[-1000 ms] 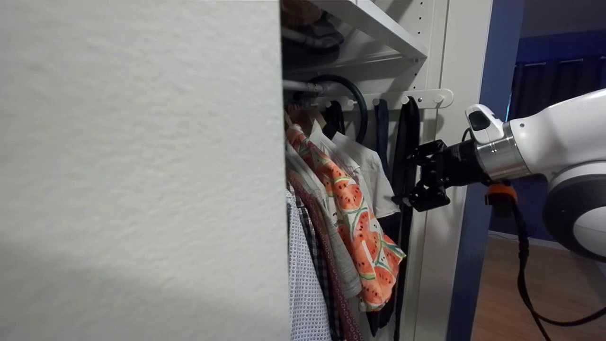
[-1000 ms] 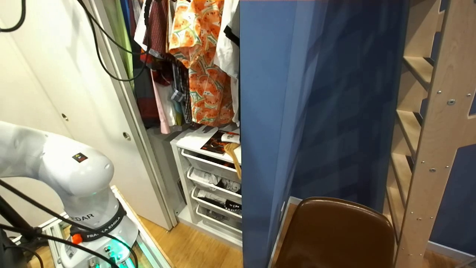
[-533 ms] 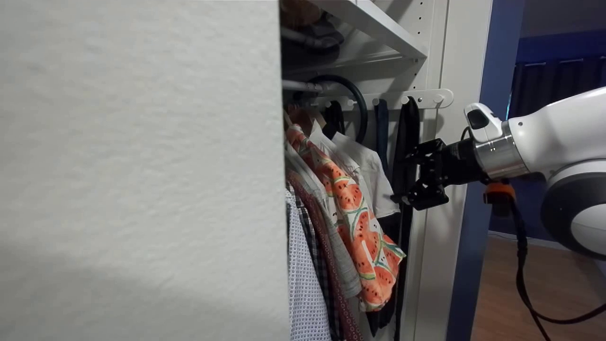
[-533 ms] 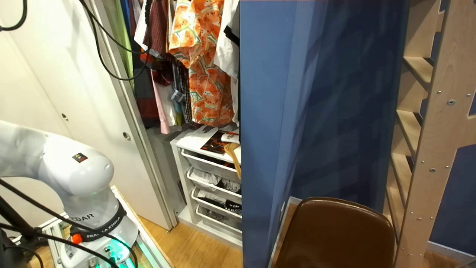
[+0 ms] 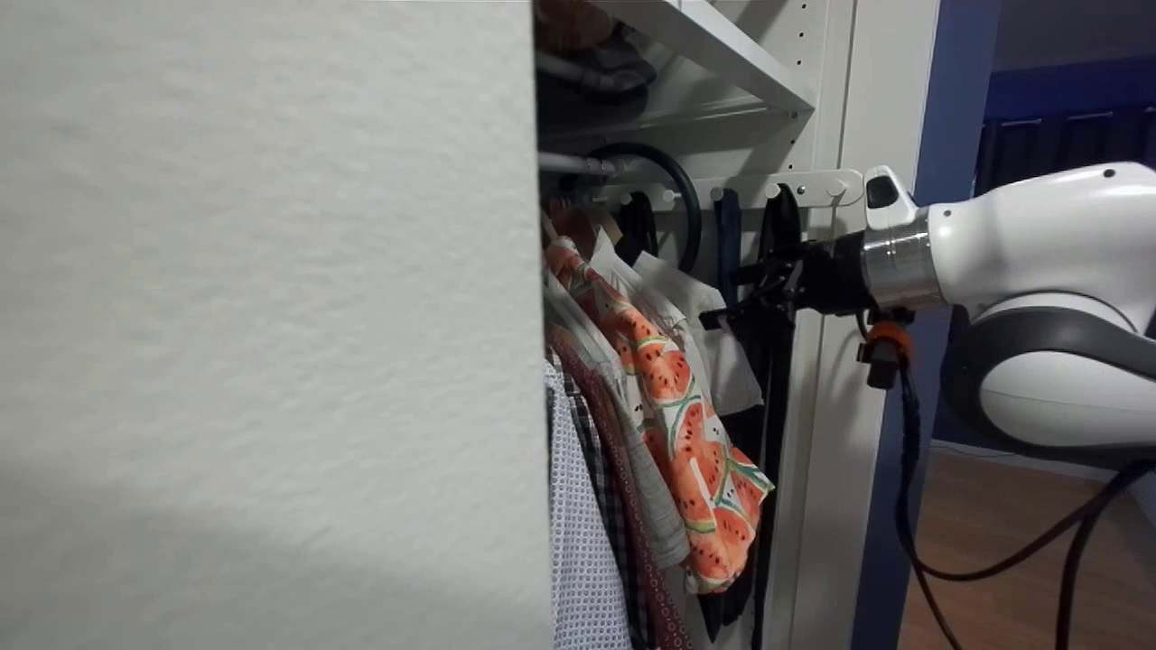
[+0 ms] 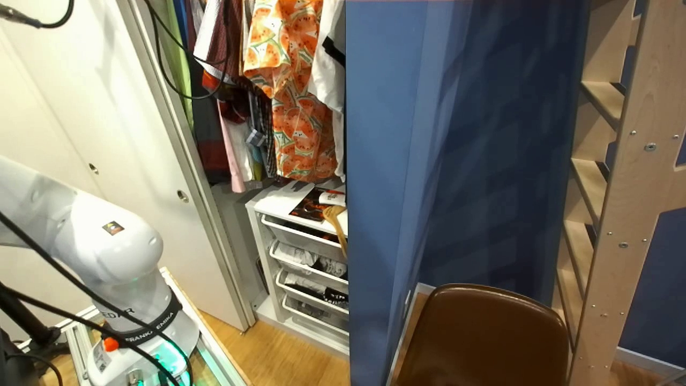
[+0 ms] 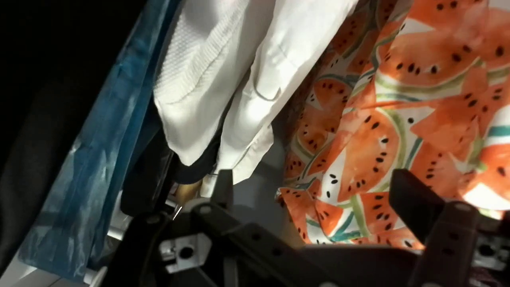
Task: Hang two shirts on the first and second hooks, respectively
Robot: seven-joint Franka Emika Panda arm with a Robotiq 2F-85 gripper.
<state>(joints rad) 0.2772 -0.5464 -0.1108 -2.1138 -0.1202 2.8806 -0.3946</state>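
Note:
The orange shirt [image 5: 664, 375] with leafy melon print and the white shirt [image 5: 700, 307] hang side by side in the closet. Both also show in an exterior view, the orange shirt [image 6: 303, 134] and the white shirt [image 6: 326, 83], and in the wrist view as orange shirt [image 7: 370, 147] and white shirt [image 7: 287, 59]. My gripper [image 5: 725, 298] is open and empty, its fingertips overlapping the white sleeve; contact cannot be told. In the wrist view the gripper [image 7: 316, 187] spans the gap and the orange shirt. Small white hooks [image 5: 838, 190] sit on a wall rail; which are first and second is unclear.
Dark strips [image 5: 782, 226] and a blue strip [image 7: 99, 139] hang from the rail. A black hoop [image 5: 691, 199] hangs near the clothes rod. A shelf [image 5: 722, 54] is above, other garments [image 5: 587, 506] beside the shirts, a drawer unit [image 6: 300, 230] below.
My gripper has moved up and to the left in an exterior view, now in front of the white sleeve, and has turned. The arm and cable shifted with it. The shirts have not moved.

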